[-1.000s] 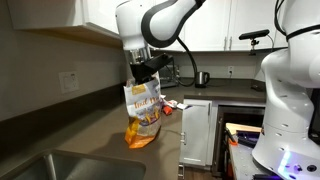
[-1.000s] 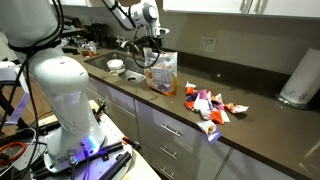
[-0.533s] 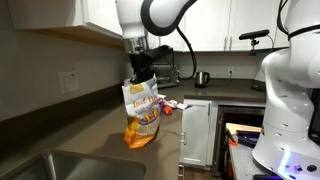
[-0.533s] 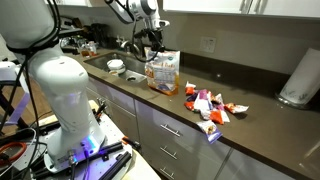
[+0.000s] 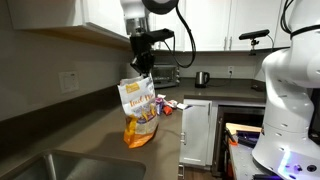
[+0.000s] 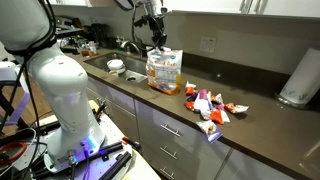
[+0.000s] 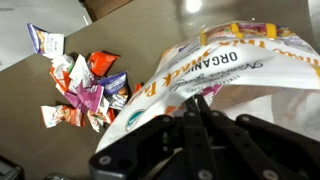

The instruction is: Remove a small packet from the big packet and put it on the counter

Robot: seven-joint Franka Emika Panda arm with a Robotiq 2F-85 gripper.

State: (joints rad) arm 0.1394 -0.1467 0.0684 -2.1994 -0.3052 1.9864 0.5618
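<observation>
The big packet (image 5: 140,106) stands upright on the dark counter (image 5: 100,150); it shows in both exterior views (image 6: 163,70) and fills the right of the wrist view (image 7: 235,55), its top open. My gripper (image 5: 143,66) hangs just above the bag's mouth, also seen in an exterior view (image 6: 156,41). In the wrist view its fingers (image 7: 200,100) are pressed together, with a purple-pink edge of a small packet (image 7: 208,90) at their tips. Most of that packet is hidden.
Several loose small packets (image 6: 210,105) lie in a pile on the counter (image 6: 262,117) beside the bag, also in the wrist view (image 7: 85,90). A steel sink (image 5: 40,165) with dishes (image 6: 115,66), a paper towel roll (image 6: 297,78), a kettle (image 5: 201,78), a white robot body (image 5: 290,100).
My gripper has risen straight up out of the bag's mouth, fingers still together. The bag's top has shifted and straightened a little.
</observation>
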